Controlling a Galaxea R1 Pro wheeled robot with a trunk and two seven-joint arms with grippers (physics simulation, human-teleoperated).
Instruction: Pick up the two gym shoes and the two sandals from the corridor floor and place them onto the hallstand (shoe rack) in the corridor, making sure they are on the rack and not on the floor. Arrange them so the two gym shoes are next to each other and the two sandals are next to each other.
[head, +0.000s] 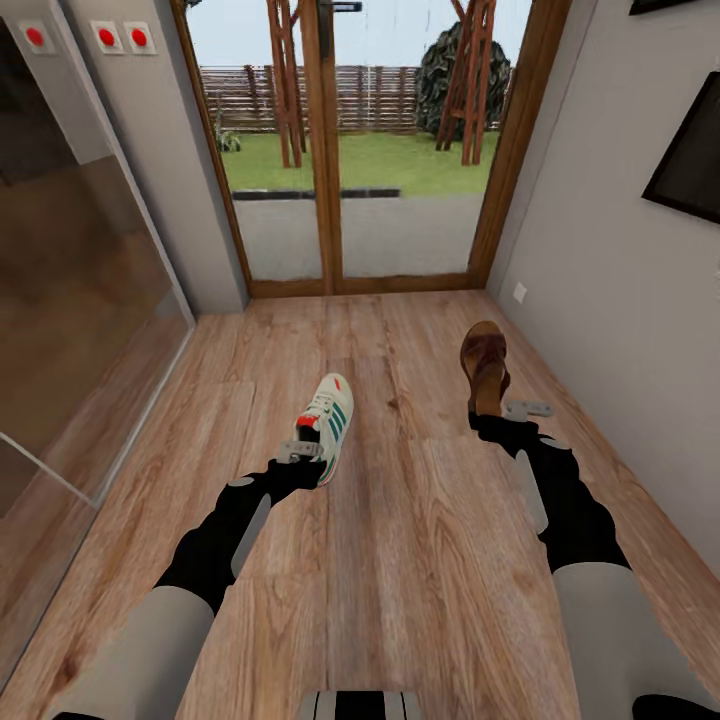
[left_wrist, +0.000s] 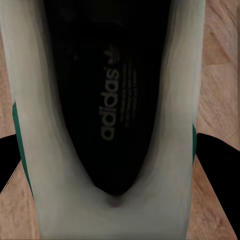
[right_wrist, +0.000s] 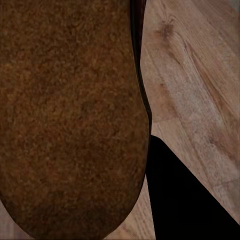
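Observation:
One white gym shoe (head: 327, 422) with green stripes and a red tongue sits mid-corridor floor (head: 400, 560), toe pointing away from me. My left gripper (head: 303, 452) is shut on its heel. In the left wrist view the shoe's dark insole (left_wrist: 112, 100) faces the camera, with black fingers (left_wrist: 220, 175) on both sides of it. A brown sandal (head: 484, 362) lies further right, and my right gripper (head: 507, 408) is shut on its heel end. The right wrist view has the tan footbed (right_wrist: 70, 115) with one finger (right_wrist: 185, 200) against its edge; the other finger is hidden. The hallstand is out of view.
Wood-framed glass doors (head: 330, 200) close the corridor ahead, with a garden beyond. A glass wall (head: 80, 300) runs along the left. On the right is a grey wall (head: 620, 320) with a dark panel (head: 690, 160) and a socket (head: 519, 292).

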